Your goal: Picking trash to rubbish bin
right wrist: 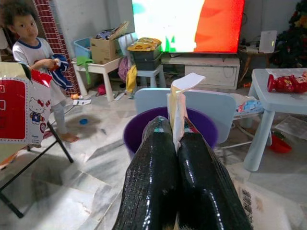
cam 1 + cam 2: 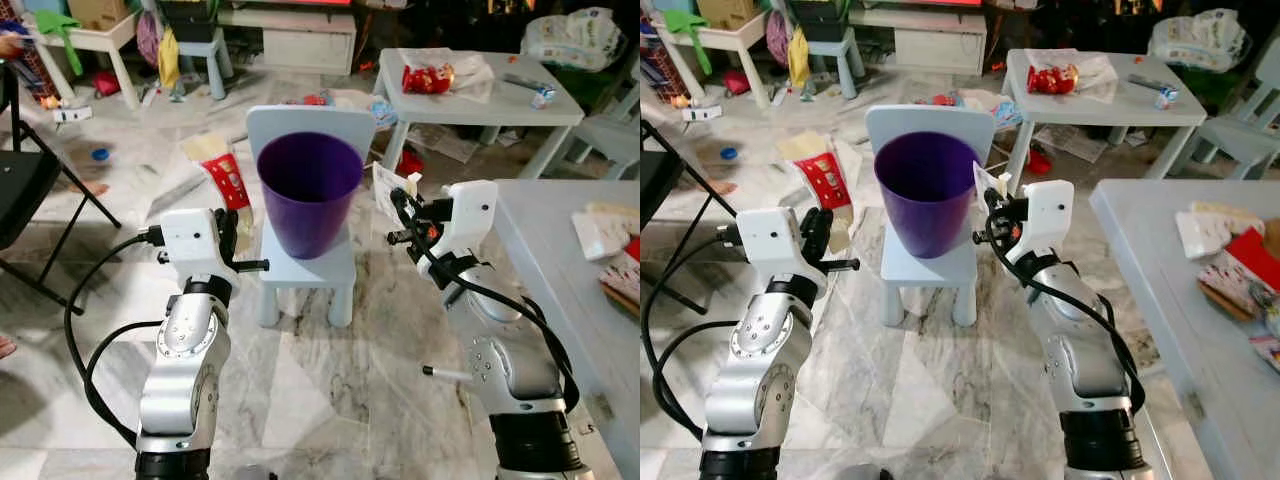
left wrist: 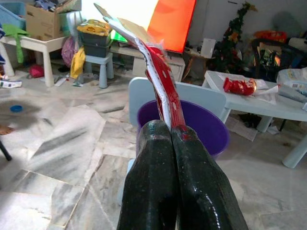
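Note:
A purple bin (image 2: 308, 195) stands on the seat of a small pale-blue chair (image 2: 300, 275) straight ahead. My left gripper (image 3: 170, 127) is shut on a flat red-and-white snack packet (image 2: 225, 180), held upright just left of the bin's rim. My right gripper (image 1: 175, 125) is shut on a folded white and cream paper wrapper (image 1: 180, 96), held just right of the rim. Both gripped pieces are level with the bin's mouth and outside it. From the head views the bin's inside looks bare.
A white table (image 2: 470, 100) with a red packet (image 2: 427, 77) stands behind on the right. A grey table (image 2: 560, 260) with packets runs along my right. A black folding chair (image 2: 30, 200) is at the left. A person (image 1: 33, 52) stands at the far left. Litter lies on the marble floor.

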You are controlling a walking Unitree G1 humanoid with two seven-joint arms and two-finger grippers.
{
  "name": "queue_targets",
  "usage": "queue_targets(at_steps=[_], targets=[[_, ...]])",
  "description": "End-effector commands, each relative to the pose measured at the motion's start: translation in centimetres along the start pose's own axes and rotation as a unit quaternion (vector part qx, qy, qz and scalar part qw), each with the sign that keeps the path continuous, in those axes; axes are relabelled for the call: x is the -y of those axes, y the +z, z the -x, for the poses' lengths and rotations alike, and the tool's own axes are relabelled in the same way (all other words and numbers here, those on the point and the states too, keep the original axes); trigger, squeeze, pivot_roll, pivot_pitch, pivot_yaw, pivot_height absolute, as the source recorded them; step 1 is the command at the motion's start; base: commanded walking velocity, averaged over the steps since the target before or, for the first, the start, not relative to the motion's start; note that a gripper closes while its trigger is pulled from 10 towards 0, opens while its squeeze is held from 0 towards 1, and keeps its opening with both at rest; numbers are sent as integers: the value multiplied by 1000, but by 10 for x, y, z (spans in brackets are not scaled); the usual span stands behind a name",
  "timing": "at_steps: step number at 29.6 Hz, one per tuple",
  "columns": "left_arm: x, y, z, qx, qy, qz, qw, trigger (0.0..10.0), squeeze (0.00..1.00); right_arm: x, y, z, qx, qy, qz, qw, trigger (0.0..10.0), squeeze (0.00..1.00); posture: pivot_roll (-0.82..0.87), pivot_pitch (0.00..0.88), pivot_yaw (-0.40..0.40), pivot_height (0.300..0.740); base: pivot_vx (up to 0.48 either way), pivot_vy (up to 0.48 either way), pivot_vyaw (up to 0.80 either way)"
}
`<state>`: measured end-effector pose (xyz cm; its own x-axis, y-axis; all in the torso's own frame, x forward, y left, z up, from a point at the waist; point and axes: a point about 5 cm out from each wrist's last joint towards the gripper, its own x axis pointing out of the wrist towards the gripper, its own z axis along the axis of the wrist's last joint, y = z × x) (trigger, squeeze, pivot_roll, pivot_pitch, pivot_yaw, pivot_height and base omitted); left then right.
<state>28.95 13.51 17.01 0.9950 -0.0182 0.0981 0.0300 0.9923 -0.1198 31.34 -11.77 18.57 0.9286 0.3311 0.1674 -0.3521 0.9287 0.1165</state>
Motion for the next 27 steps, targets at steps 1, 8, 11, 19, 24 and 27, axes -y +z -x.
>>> queue_targets(at_steps=[1,8,11,19,24,27], targets=[[9,0,0,-1,-13,6,1000,0,0,9,3,3,3,-13,5,1000,0,0,67,136,-82,740,420,0,0],[10,0,0,-1,-14,6,1000,0,0,8,3,3,4,-12,5,1000,0,0,67,136,-81,740,422,0,0],[10,0,0,-1,-14,7,1000,0,0,8,3,3,4,-11,5,1000,0,0,67,136,-81,740,424,0,0],[10,-1,0,-3,-14,7,1000,0,0,8,3,3,3,-10,6,1000,0,0,70,136,-81,740,424,0,0],[10,-2,0,-4,-14,7,1000,0,0,8,2,3,3,-9,6,1000,0,0,74,132,-81,740,424,0,0],[10,-2,0,-3,-13,6,1000,0,0,8,2,3,3,-8,6,1000,0,0,75,131,-83,740,423,0,0]])
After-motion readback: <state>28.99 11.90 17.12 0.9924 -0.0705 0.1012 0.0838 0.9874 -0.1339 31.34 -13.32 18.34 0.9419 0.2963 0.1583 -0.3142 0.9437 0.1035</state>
